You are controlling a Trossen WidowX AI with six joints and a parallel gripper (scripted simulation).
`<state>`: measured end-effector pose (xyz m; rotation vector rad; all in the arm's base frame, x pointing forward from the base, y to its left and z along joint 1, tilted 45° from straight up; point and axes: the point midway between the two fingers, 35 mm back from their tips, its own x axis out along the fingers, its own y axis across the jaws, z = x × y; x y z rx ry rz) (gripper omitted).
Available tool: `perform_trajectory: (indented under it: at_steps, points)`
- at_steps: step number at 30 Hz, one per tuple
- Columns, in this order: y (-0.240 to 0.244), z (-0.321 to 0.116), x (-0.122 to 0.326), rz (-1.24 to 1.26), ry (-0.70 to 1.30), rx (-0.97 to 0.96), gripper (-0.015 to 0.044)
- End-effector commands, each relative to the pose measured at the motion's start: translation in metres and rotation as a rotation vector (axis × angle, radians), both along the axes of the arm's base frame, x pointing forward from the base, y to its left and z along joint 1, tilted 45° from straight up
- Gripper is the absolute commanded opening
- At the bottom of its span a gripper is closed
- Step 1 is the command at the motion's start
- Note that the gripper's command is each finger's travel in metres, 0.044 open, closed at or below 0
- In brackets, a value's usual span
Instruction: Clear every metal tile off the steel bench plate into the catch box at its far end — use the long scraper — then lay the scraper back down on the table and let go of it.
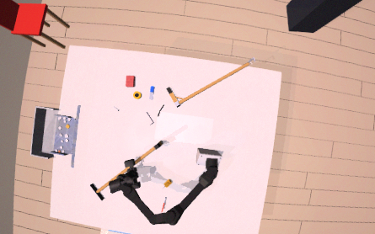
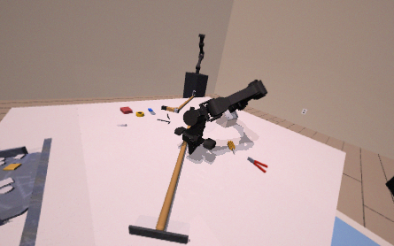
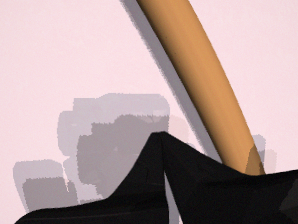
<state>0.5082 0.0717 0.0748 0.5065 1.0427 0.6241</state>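
Note:
The long scraper (image 1: 148, 154) (image 2: 171, 195) (image 3: 205, 70) lies on the table, its wide black head toward the plate side. My gripper (image 2: 191, 151) (image 3: 158, 138) is shut with its fingertips together and nothing between them. It is low over the table, right beside the wooden handle; the wrist view shows the handle to the right of the fingertips, passing out of sight behind a finger. Several pale tiles and an orange tile (image 1: 67, 126) (image 2: 12, 166) lie on the steel bench plate (image 1: 72, 143) (image 2: 27, 186). The catch box (image 1: 40, 130) is at the plate's far end; its inside looks dark.
Another long-handled tool (image 1: 216, 82) lies at the back. A red block (image 1: 130, 81) (image 2: 126, 110), a yellow ring, a blue item (image 1: 152, 89) and thin dark tools lie toward the back. A small yellow item (image 1: 168, 183) (image 2: 231, 145) and red-handled pliers (image 2: 258, 165) lie near the arm.

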Motion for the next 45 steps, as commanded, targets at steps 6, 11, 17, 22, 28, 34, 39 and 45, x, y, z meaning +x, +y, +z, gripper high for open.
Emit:
perform_trajectory:
  at_steps: [6, 11, 17, 22, 28, 34, 39, 45]
  points:
    - [-0.005, -0.002, 0.008, 0.005, -0.005, 0.001, 0.0000]
    - [-0.008, -0.004, 0.011, 0.005, -0.005, 0.000, 0.0000]
    - [-0.011, -0.007, 0.016, 0.005, -0.005, 0.000, 0.0000]
    - [-0.014, -0.009, 0.019, 0.005, -0.005, -0.001, 0.0000]
    - [-0.018, -0.012, 0.023, 0.005, -0.005, -0.001, 0.0000]
    - [-0.022, -0.014, 0.027, 0.006, -0.005, -0.002, 0.0000]
    - [-0.025, -0.017, 0.030, 0.006, -0.005, -0.002, 0.0000]
    - [-0.029, -0.019, 0.033, 0.006, -0.005, -0.002, 0.0000]
